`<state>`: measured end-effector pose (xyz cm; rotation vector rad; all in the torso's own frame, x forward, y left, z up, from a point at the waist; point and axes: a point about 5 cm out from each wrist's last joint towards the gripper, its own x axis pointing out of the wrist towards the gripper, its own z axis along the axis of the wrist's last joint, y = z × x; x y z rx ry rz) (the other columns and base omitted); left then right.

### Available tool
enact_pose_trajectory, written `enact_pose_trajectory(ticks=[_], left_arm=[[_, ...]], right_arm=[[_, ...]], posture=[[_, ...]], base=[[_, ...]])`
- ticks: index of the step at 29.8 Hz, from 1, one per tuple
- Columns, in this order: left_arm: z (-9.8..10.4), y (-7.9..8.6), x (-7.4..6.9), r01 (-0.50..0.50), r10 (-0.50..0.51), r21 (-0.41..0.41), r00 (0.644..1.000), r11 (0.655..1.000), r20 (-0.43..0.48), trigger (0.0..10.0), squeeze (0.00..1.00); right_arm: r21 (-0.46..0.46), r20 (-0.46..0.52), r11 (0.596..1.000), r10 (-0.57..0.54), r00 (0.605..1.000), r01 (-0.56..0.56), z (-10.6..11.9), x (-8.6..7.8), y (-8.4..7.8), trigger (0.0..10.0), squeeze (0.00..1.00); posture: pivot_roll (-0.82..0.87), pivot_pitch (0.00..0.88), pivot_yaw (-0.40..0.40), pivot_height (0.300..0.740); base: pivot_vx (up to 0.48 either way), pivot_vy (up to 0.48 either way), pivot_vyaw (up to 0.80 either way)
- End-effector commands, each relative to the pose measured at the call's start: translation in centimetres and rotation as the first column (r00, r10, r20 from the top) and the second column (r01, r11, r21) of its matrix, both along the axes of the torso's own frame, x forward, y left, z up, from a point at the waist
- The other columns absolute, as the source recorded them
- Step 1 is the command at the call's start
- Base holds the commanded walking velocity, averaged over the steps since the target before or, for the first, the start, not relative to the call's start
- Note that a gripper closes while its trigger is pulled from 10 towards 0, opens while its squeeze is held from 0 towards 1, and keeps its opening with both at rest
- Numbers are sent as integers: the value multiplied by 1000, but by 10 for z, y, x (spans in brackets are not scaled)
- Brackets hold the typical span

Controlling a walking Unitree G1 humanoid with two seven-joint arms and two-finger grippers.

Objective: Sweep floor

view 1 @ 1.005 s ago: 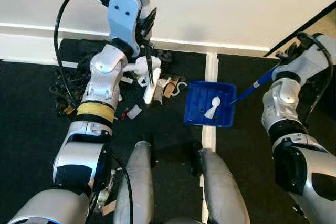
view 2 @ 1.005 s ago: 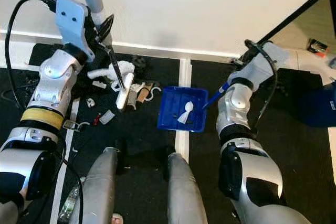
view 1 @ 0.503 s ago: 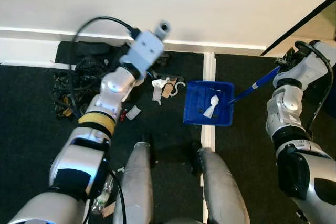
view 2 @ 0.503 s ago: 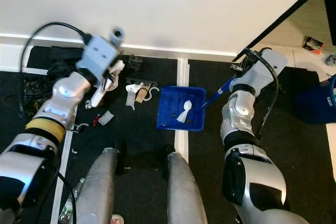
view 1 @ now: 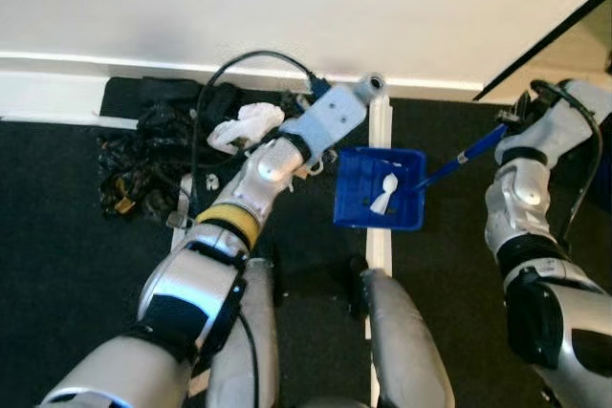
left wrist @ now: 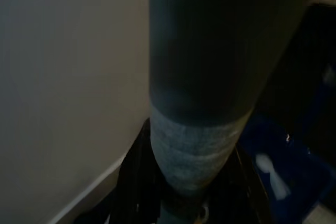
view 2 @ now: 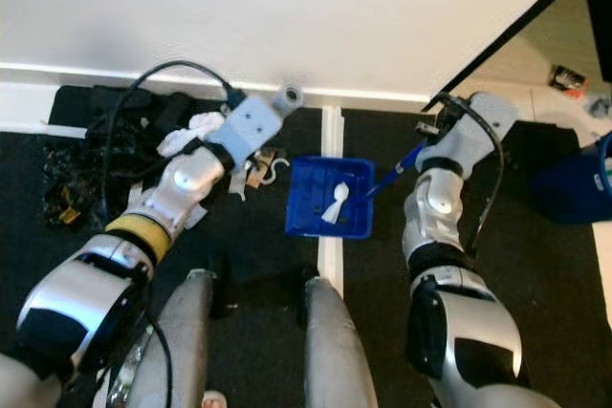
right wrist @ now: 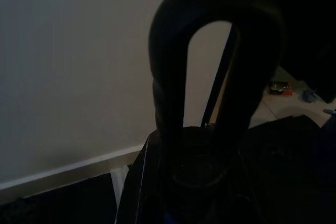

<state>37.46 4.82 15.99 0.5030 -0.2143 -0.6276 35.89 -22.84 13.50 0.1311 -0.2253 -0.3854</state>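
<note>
My left gripper (view 1: 320, 136) is shut on the grey broom handle (view 1: 369, 84), which leans to the right, close to the wall; its fingers (left wrist: 137, 182) clasp the tube (left wrist: 210, 77). The broom head is hidden under my arm. A blue dustpan (view 1: 359, 200) lies on the black floor just right of it, with a white scrap (view 1: 387, 193) inside. My right gripper (view 1: 512, 126) is shut on the dustpan's long blue handle (view 1: 461, 156). Small white and brown scraps (view 2: 260, 169) lie beside the pan's left edge.
A tangled black pile (view 1: 143, 150) and a crumpled white piece (view 1: 244, 123) sit by the white baseboard (view 1: 57, 59). A white strip (view 1: 381, 246) crosses the black floor. My legs (view 1: 253, 332) stand below. A blue bin (view 2: 588, 183) stands at the right.
My left arm swung the broom from the left pile rightward toward the dustpan, and the handle's top end tipped toward me. The small scraps stayed about where they were. The right arm stayed put.
</note>
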Motion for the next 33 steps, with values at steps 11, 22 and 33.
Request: enact_pose_trajectory(ticks=[11,22,33], left_arm=[[17,-71,-15,74,-89,-233,995,970,-54,10000,0],[76,-105,-25,300,-330,-446,944,843,11,10000,0],[90,19,20,80,-73,-40,987,996,142,10000,0]], right_arm=[[3,-133,999,34,991,-33,-33,-12,5,10000,0],[2,-148,1000,6,989,-6,-31,-13,-9,10000,0],[15,-138,1000,5,990,-3,-31,-13,-11,10000,0]], posture=[[43,438,-57,740],[66,422,-46,740],[93,413,-39,740]], base=[[0,0,0],[0,0,0],[0,0,0]])
